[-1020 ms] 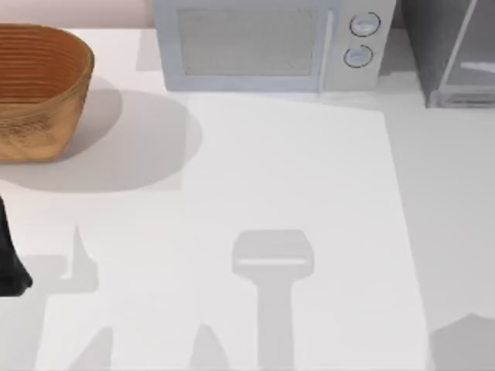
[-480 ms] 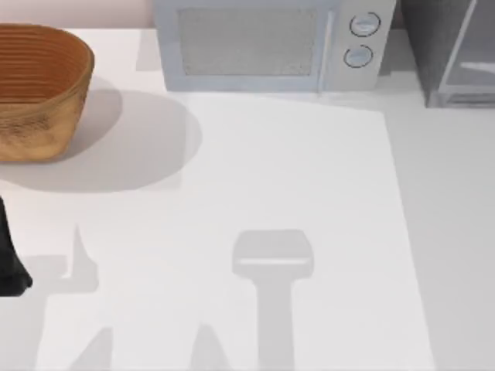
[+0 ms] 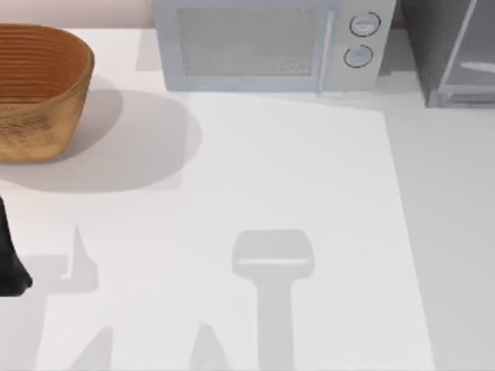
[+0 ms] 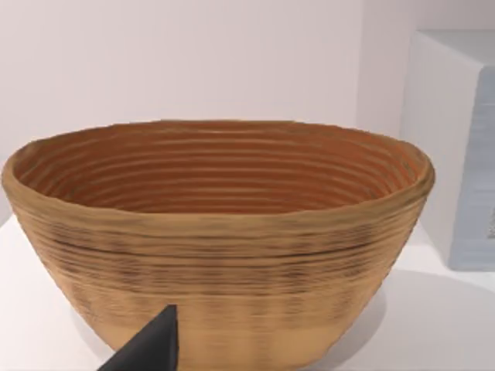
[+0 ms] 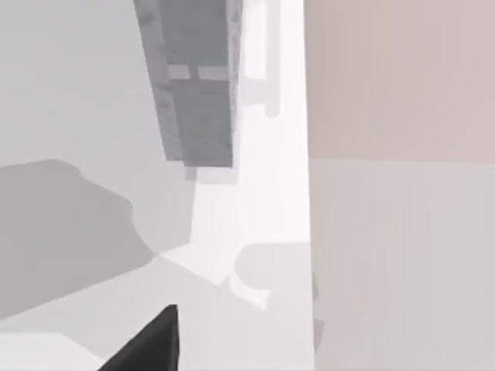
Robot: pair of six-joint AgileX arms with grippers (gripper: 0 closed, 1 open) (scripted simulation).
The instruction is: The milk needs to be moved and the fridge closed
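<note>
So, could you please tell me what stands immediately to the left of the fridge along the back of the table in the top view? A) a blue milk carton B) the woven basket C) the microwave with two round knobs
C: in the top view the microwave sits between the basket at the far left and the fridge at the far right.

one basket (image 3: 35,89); one microwave (image 3: 267,46); one fridge (image 3: 452,50).
</note>
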